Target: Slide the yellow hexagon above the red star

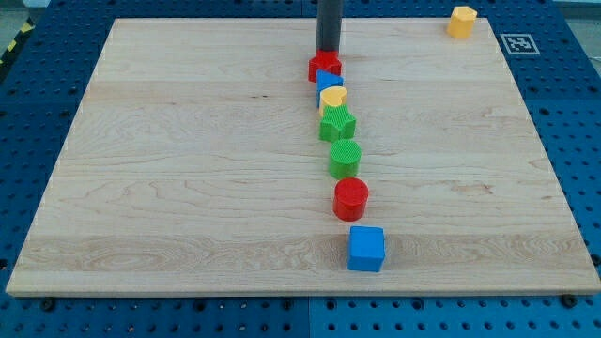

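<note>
The yellow hexagon (461, 20) sits at the board's top right corner, alone. The red star (324, 67) is at the top of a column of blocks near the board's middle. My tip (328, 52) is just above the red star at the view's top, touching or almost touching it. The yellow hexagon is far to the right of my tip.
Below the red star runs a close column: a blue block (329, 80), a yellow heart (332, 96), a green star (337, 124), a green cylinder (345, 158), a red cylinder (351, 198) and a blue cube (366, 248). The wooden board (169, 188) lies on a blue pegboard.
</note>
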You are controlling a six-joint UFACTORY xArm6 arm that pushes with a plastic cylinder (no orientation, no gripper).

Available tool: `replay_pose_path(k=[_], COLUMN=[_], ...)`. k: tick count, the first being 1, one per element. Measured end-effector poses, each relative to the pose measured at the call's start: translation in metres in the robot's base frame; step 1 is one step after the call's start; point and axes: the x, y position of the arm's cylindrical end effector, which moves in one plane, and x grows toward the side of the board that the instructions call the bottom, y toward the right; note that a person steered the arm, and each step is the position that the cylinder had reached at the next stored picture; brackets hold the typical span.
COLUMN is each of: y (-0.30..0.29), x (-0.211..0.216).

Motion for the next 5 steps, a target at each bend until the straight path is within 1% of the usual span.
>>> replay_pose_path(k=[1,3,4,5], y=[0.04,0.228,0.287,0.281], x=[-0.02,-0.019,-0.02,-0.053])
